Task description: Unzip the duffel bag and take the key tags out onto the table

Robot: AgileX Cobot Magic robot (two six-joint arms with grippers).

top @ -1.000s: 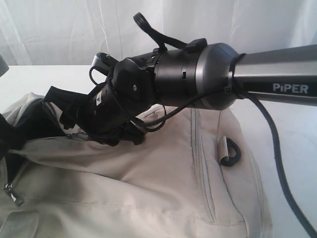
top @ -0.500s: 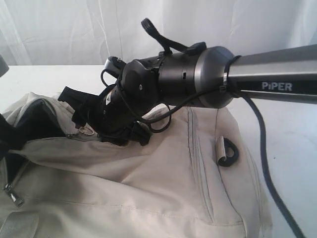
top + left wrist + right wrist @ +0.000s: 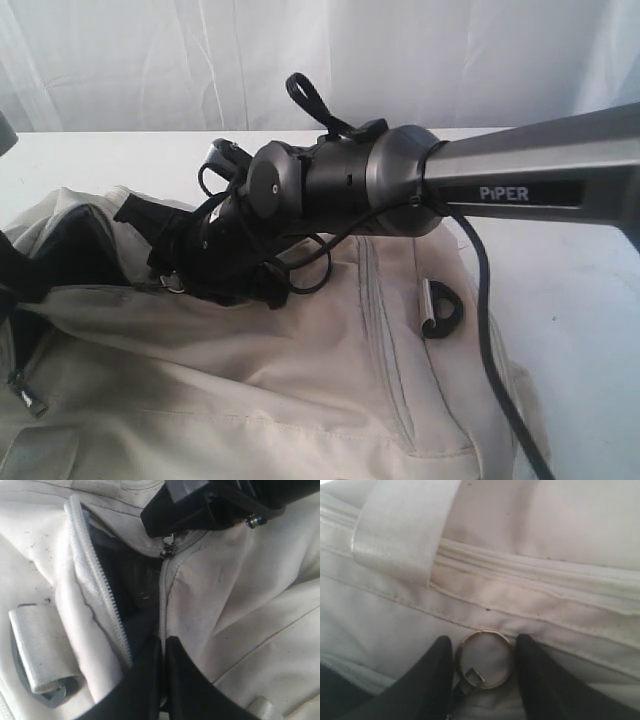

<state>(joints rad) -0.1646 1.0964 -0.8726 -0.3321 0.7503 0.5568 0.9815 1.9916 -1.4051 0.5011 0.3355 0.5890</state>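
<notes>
The duffel bag point(image 3: 300, 400) is laid on the near part of the table point(image 3: 570, 290) and fills the foreground of the exterior view. A small metal zipper pull point(image 3: 30, 402) is seen at its near left corner, and a black D-ring point(image 3: 441, 313) on a strap loop toward its right end. The left gripper point(image 3: 163, 647) is closed, its tips pressed together at the zipped stretch of the seam; whether fabric is pinched between them cannot be told. Beyond it the zip is parted and the dark grey lining point(image 3: 132, 587) is exposed. At the far end of that opening the right gripper point(image 3: 483, 647) is set against the bag, carried on an arm stretched in from the right. Its jaws are partly apart, with the slider's metal ring point(image 3: 484, 633) lying between them, just beside both fingers; whether the ring is clamped cannot be told. Farthest back, a white curtain point(image 3: 400, 60) is seen behind the table.
</notes>
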